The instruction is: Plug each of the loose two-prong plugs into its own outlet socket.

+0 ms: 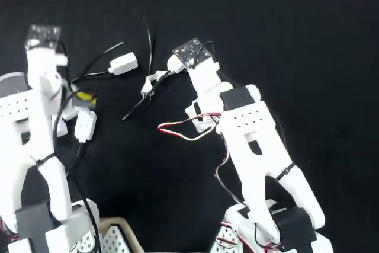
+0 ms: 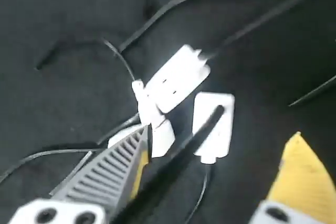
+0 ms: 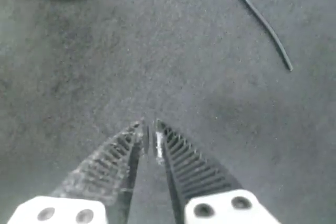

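Black cloth table point(image 1: 308, 57) carries all parts.

My left claw point(image 2: 219, 134) is spread wide, with its grey ridged finger and yellow finger well apart. It stands at the left of the high view. Ahead of it lie a white slotted socket block point(image 2: 178, 80) at frame centre and a flat white rectangular block point(image 2: 212, 124) just below and right of that. A black cable point(image 2: 173, 166) crosses the flat block.

My right claw point(image 3: 149, 128) is pressed almost together, at the centre of the high view. I cannot tell whether it pinches anything. A small white two-prong plug point(image 1: 155, 80) on a thin black lead lies to its upper left, apart.

Hazards, as I judge them:
- If I close the left claw here, it may trap the cable with the block and drag the neighbouring block askew.
- The two blocks sit nearly touching, so gripping one may shove the other.
- If my right claw descends unopened, it would push the plug or snag its lead instead of taking it.
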Motion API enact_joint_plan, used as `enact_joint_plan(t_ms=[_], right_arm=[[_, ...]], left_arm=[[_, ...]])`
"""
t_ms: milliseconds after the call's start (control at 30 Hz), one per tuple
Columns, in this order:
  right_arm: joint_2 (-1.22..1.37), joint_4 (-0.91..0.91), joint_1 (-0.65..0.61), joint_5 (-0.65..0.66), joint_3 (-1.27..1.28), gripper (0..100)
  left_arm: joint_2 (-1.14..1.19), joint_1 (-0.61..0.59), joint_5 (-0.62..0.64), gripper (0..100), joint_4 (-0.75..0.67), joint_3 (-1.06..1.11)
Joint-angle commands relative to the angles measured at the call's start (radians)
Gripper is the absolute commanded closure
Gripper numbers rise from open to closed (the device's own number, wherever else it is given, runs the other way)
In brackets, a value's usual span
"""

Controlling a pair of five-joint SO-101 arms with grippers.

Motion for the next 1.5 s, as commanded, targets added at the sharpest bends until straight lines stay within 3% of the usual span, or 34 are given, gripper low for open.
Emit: enact_joint_plan(t_ms=[0, 200, 433, 533, 1000, 1200, 1467], right_arm=[[0.025, -0.012, 0.015, -0.003, -0.048, 98.0], [0.128, -0.006, 0.015, -0.003, -0.099, 98.0], [0.229, -0.006, 0.015, -0.003, -0.15, 98.0], [0.242, -0.006, 0.015, -0.003, -0.151, 98.0], [0.248, -0.014, 0.012, -0.002, -0.151, 98.0], [0.248, -0.014, 0.012, -0.002, -0.151, 98.0], [0.249, -0.029, 0.012, -0.002, -0.148, 98.0]], left_arm=[[0.003, 0.09, 0.06, 62, 0.087, -0.275], [0.245, 0.257, 0.077, 62, -0.06, -0.4], [0.658, 0.263, 0.061, 62, -0.137, -0.739], [0.816, 0.275, -0.057, 62, -0.14, -0.906], [1.395, 0.28, -0.338, 62, 0.132, -1.595], [1.533, 0.302, -0.29, 63, 0.178, -1.755], [1.608, 0.317, -0.279, 78, 0.269, -1.874]])
